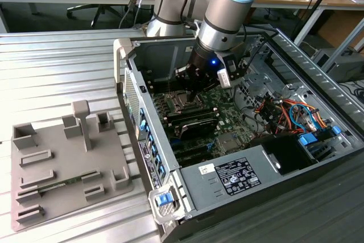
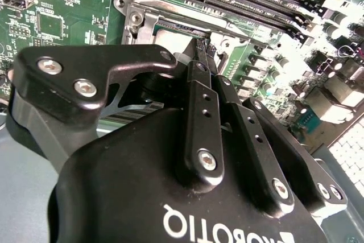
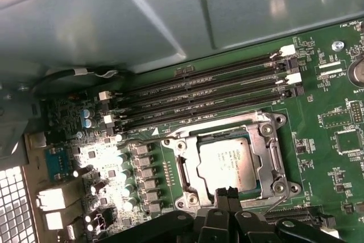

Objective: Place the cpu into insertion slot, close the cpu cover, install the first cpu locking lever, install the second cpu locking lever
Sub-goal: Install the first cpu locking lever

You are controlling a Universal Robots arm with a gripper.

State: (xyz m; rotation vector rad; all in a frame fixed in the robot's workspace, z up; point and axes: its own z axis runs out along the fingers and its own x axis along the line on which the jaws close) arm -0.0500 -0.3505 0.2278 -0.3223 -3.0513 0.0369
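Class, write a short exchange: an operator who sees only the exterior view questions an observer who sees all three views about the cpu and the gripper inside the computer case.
Operator: Is the cpu seated yet?
Observer: Yes. In the first wrist view the cpu lies flat inside the insertion slot.
Operator: Where is the gripper working?
Observer: In the first wrist view the gripper is shut, its tips over one edge of the cpu cover, beside the chip.
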